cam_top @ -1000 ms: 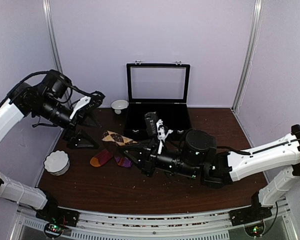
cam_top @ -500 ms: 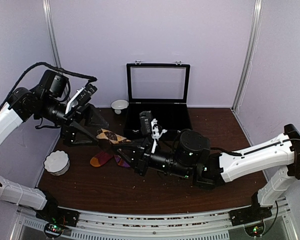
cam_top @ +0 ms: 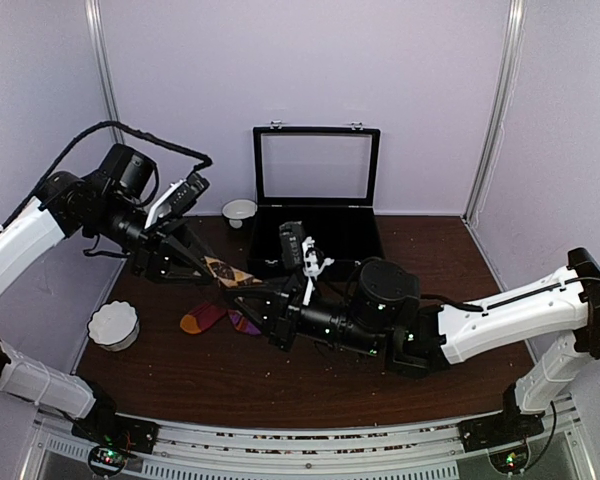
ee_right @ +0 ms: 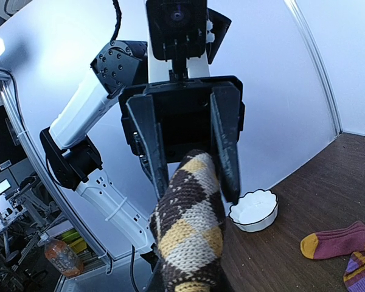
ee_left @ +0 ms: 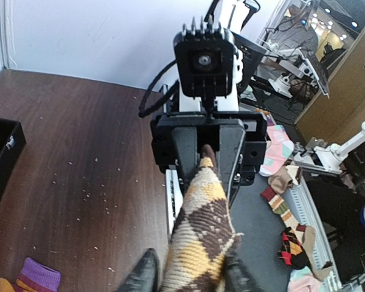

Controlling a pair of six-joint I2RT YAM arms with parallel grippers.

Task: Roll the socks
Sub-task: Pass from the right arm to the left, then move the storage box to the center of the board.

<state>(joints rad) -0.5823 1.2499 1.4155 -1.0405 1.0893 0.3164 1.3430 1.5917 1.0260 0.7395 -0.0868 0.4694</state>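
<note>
A dark brown sock with tan argyle diamonds (cam_top: pixel 230 272) is stretched between my two grippers above the table. My left gripper (ee_left: pixel 191 277) has its fingers closing around one end. My right gripper (ee_left: pixel 208 155) is shut on the other end, and in its own view the sock (ee_right: pixel 188 237) runs up to the left gripper (ee_right: pixel 188 164). The magenta-red socks with orange toes (cam_top: pixel 202 317) and purple-orange stripes (cam_top: pixel 245 322) lie flat on the table below, and they also show in the right wrist view (ee_right: pixel 337 240).
A scalloped white bowl (cam_top: pixel 113 324) sits at the left table edge. A smaller white bowl (cam_top: pixel 239 210) stands beside the open black case (cam_top: pixel 315 200) at the back. The side and back walls stand close around the table.
My left gripper has swung right from its open stance above the table and is closing on the free end of the argyle sock. The right arm shifted slightly left, still holding the sock.
</note>
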